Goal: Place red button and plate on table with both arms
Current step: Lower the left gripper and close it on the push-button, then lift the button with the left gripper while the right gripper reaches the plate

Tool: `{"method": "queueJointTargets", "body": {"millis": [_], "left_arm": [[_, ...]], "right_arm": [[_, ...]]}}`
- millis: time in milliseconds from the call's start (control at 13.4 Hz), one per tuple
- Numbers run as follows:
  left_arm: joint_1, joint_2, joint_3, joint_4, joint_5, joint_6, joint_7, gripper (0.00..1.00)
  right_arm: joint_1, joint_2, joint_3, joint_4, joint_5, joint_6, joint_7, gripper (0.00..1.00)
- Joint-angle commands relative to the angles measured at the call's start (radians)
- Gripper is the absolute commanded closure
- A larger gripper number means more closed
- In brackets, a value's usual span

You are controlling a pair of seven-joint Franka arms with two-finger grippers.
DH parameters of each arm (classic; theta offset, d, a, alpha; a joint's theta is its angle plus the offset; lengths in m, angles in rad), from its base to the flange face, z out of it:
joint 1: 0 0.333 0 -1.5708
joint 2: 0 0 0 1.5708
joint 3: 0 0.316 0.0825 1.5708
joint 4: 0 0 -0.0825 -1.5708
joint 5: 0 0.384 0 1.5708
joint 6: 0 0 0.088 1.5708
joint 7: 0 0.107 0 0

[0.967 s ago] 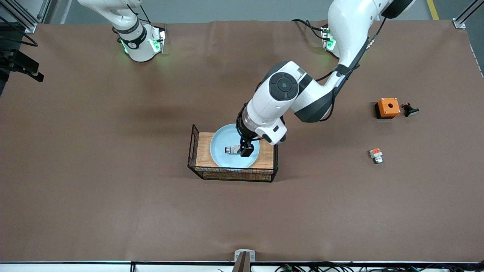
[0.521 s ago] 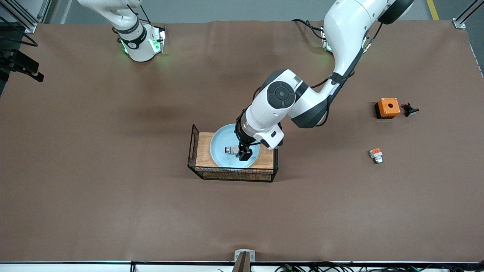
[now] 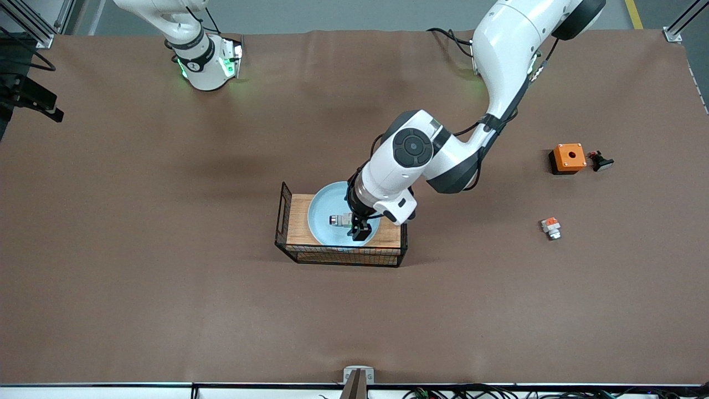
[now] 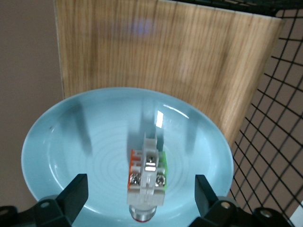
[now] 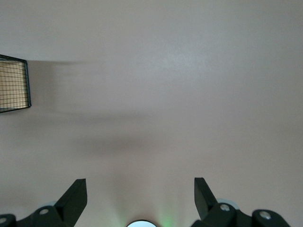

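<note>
— What's on the table (image 3: pixel 166 277)?
— Near the middle, a wire rack (image 3: pixel 342 244) with a wood top. The plate (image 3: pixel 324 213) sits on that top, and the red button (image 3: pixel 339 220) lies on its side in the plate.

— Where are the arms?
— The left gripper (image 3: pixel 359 228) is low over the plate, jaws wide apart with the button (image 4: pixel 147 177) between its fingers (image 4: pixel 75 194), neither one touching it. The right gripper (image 5: pixel 140 201) waits above bare table, jaws wide, holding nothing.

— Anything else?
— Toward the left arm's end: an orange box (image 3: pixel 568 158), a black button (image 3: pixel 600 161) beside it, and a small white block (image 3: pixel 551 228) nearer the camera.
</note>
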Motion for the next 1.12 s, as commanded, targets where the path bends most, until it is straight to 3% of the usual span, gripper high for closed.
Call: {"method": "queueJointTargets", "body": {"millis": [0,149,298,521,670,1042], "left_arm": [[-0.056,0.019,0.054,0.031,0.019,0.007,-0.015,0.12],[-0.062,0.019,0.062,0.031,0.019,0.007,-0.013,0.36],[-0.062,0.019,0.063,0.031,0.019,0.007,-0.013,0.58],[-0.062,0.019,0.065,0.029,0.021,0.007,-0.013,0.83],[-0.067,0.016,0.065,0.029,0.021,0.007,-0.013,0.89],[-0.059,-0.022,0.063,0.031,0.021,0.007,-0.013,0.89]], "right_arm": [[-0.007,0.078,0.0,0.027,-0.009,0.016,-0.005,0.0],[-0.01,0.21,-0.005,0.047,-0.01,0.015,-0.011,0.0],[-0.029,0.236,-0.007,0.059,-0.016,0.03,-0.028,0.0],[-0.014,0.246,-0.002,0.059,-0.036,0.036,0.031,0.01],[0.045,0.246,0.006,0.052,-0.027,0.038,0.216,0.0],[0.232,0.238,0.006,0.055,0.043,0.045,0.748,0.0]]}}
